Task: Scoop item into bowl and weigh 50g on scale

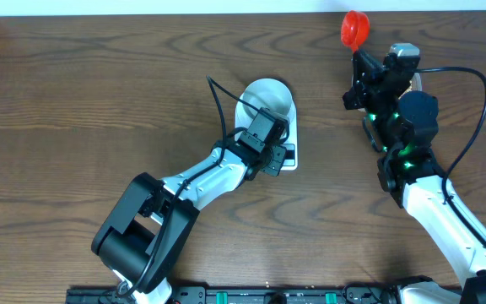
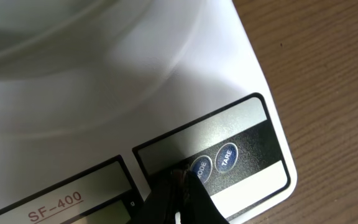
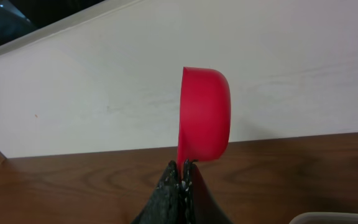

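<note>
The pale bowl (image 1: 268, 97) sits on the white scale (image 1: 294, 127) mid-table. My left gripper (image 1: 282, 154) is shut, and its tip (image 2: 182, 178) rests on the scale's (image 2: 247, 74) front panel, at the left edge of the MODE button (image 2: 201, 165) and beside the TARE button (image 2: 227, 155). Part of the bowl (image 2: 48, 37) fills the upper left of the left wrist view. My right gripper (image 1: 359, 52) is shut on the handle of a red scoop (image 1: 354, 28), held up at the far right edge of the table. The scoop (image 3: 205, 112) stands on edge above the fingertips (image 3: 184, 167). The item is in view.
A corner of a clear plastic tub (image 3: 337, 218) shows at the lower right of the right wrist view, and it lies mostly hidden under the right arm (image 1: 412, 80). A white wall (image 3: 104, 81) runs behind the table's far edge.
</note>
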{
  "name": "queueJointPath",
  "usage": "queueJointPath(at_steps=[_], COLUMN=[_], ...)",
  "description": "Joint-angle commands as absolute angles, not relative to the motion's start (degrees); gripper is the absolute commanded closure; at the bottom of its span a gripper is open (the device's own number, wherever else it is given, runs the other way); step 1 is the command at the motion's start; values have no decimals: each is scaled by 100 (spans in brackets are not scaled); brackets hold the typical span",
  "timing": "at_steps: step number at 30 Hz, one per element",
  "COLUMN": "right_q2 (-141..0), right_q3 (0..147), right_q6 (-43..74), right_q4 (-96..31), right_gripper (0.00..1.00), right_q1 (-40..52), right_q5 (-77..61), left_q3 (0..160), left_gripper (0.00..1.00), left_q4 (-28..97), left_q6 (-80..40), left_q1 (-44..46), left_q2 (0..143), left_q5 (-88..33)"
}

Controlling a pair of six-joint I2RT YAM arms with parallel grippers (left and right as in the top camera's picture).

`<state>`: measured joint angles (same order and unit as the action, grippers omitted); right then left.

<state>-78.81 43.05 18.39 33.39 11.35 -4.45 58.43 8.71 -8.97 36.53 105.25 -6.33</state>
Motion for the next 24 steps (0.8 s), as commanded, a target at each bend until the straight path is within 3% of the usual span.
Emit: queueJointPath(at_steps=[1, 15, 24], right_q2=[-7889, -7889, -7889], right_q3=[4436, 4436, 4436], right_q6=[1704, 1640, 1643], right_q4=[3336, 3317, 3319], right_gripper=[99, 99, 99], right_q1=[1081, 1081, 1081], right_q5=[-397, -397, -329], left_q3=[5839, 5843, 5959], left_gripper=[93, 93, 93], left_q4=[980, 1000, 1299], left_q6=[-843, -843, -714], left_q1=[3656, 3603, 3570], left_q2=[10748, 10844, 10001], left_q5=[-816, -766, -644])
